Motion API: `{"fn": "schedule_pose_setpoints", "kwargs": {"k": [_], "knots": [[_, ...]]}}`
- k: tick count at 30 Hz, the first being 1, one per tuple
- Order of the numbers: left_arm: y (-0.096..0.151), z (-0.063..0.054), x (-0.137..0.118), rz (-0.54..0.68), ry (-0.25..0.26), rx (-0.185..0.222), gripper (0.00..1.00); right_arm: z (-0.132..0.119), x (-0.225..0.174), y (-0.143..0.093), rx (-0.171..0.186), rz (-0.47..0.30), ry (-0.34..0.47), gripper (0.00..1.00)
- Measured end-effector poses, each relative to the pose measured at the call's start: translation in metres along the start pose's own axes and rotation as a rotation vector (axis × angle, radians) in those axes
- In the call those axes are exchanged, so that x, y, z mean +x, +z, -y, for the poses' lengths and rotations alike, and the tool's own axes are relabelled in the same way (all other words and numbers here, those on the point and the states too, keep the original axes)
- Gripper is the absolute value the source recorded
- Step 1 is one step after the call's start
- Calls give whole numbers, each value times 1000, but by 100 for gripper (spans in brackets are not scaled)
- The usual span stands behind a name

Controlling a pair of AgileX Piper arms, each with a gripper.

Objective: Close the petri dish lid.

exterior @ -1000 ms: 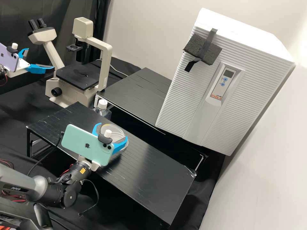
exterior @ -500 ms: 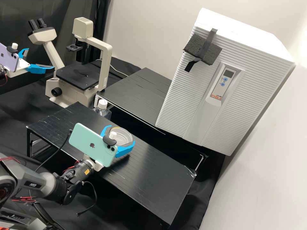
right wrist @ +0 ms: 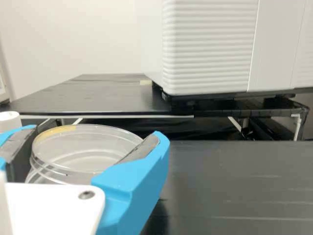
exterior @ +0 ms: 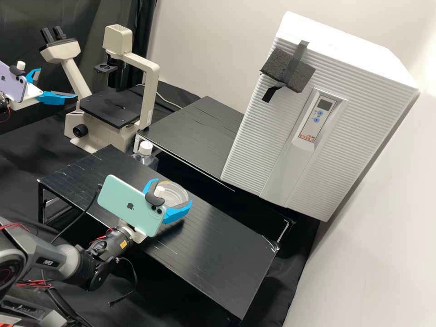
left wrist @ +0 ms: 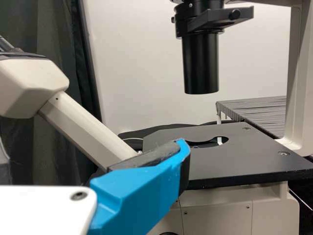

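Petri dish lid point(exterior: 178, 196)'s a bit left of centre in the high view, above the worktop point(exterior: 218, 250), and the right end effector point(exterior: 173, 191) has it clamped. Left end effector point(exterior: 57, 83), upper left, is spread wide apart.

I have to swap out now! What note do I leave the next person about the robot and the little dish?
Left tool: open, by the microscope, holding nothing.
Right tool: closed around the clear lid.
Dish: under the lid, at the black table.
Done: lid is over the dish.
Left to do: I can't tell if it's fully seated; probably check that, then let go and back away.
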Motion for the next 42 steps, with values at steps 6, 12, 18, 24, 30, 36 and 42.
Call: {"fn": "schedule_pose_setpoints", "kwargs": {"k": [6, 12, 18, 24, 30, 36, 42], "knots": [[0, 0, 0, 0, 0, 0, 100, 1, 1, 5, -5, 21, -16, 0], [0, 0, 0, 0, 0, 0, 100, 0, 1, 6, -7, 10, -26, 0], [0, 0, 0, 0, 0, 0, 100, -1, 1, 7, -4, 4, -31, 0], [0, 0, 0, 0, 0, 0, 100, -4, -6, -1, -6, -23, -32, 0], [0, 0, 0, 0, 0, 0, 100, -7, -10, -5, -9, -36, -20, 0], [0, 0, 0, 0, 0, 0, 100, -6, -11, -6, -8, -33, -28, 0], [0, 0, 0, 0, 0, 0, 100, -1, -6, -2, -12, -13, -48, 0]]}}
